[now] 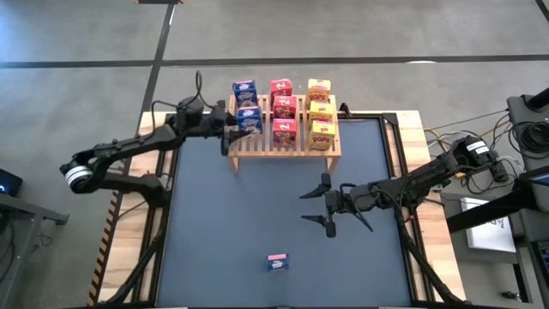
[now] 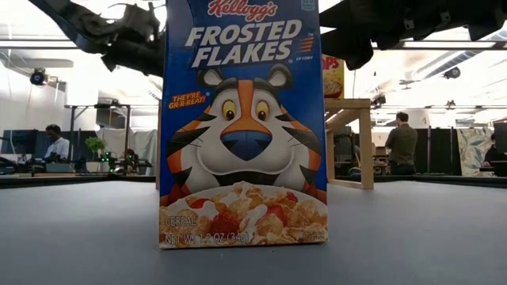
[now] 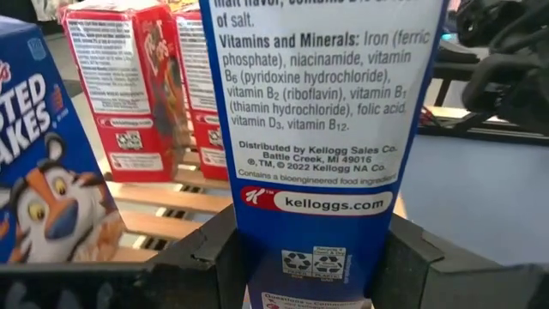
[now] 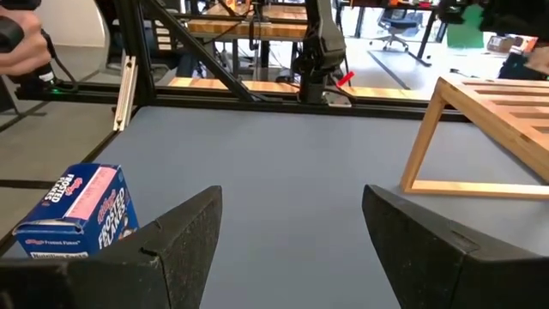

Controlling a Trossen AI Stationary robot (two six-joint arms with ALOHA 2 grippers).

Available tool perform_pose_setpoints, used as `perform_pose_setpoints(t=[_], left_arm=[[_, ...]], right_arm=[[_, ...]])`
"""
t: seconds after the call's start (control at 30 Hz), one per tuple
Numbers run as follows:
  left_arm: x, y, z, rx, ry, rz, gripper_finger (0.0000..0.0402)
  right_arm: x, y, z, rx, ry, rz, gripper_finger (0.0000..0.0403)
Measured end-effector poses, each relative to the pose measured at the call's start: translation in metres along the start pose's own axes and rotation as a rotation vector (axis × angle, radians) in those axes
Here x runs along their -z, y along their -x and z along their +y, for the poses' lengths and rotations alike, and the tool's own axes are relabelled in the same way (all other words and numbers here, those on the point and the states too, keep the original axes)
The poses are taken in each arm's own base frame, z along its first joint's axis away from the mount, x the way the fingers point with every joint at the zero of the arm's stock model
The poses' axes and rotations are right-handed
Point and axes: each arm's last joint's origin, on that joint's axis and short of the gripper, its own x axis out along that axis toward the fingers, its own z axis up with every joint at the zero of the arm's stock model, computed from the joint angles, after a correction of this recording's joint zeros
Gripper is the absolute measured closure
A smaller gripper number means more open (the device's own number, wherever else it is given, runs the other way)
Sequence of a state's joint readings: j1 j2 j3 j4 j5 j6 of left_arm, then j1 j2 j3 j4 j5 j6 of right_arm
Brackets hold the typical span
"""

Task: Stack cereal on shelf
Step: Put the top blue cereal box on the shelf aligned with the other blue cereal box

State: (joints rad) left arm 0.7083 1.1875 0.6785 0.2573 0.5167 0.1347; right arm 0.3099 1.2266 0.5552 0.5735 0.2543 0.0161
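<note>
Cereal boxes filled the shelf (image 1: 283, 148) overhead, save one blue box (image 1: 276, 262) lying on the table beyond the right gripper (image 1: 328, 204), the nearer arm. In the left wrist view, fingers (image 3: 206, 253) clamped another blue box (image 3: 322, 129) beside the red ones. The right wrist view showed its fingers (image 4: 184, 227) apart, the loose box (image 4: 81, 210) ahead, off to one side.

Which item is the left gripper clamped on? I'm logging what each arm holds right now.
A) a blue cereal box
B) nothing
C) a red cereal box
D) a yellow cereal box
A: in the left wrist view the left gripper has its fingers pressed on both sides of a blue cereal box, held at the shelf.
</note>
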Motion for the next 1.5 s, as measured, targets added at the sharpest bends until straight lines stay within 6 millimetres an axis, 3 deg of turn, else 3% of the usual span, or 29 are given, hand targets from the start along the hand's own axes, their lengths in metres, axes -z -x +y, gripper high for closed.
perform_pose_setpoints(t=[0.2,0.37,0.53,1.5], left_arm=[[-0.005,-0.008,0.016,-0.002,-0.009,0.006,0.0238],[0.003,0.002,0.027,0.08,0.012,0.001,0.0238],[0.015,0.012,0.035,0.048,0.036,0.017,0.0238],[0.017,0.014,0.039,0.039,-0.068,0.004,0.0238]], right_arm=[[0.003,0.0,0.0,0.0,-0.013,0.026,0.0138],[0.004,0.0,0.0,0.001,-0.024,0.036,0.0134],[0.003,0.0,0.0,0.009,-0.017,0.029,0.0135],[0.002,0.0,0.0,0.009,-0.006,0.016,0.0135]])
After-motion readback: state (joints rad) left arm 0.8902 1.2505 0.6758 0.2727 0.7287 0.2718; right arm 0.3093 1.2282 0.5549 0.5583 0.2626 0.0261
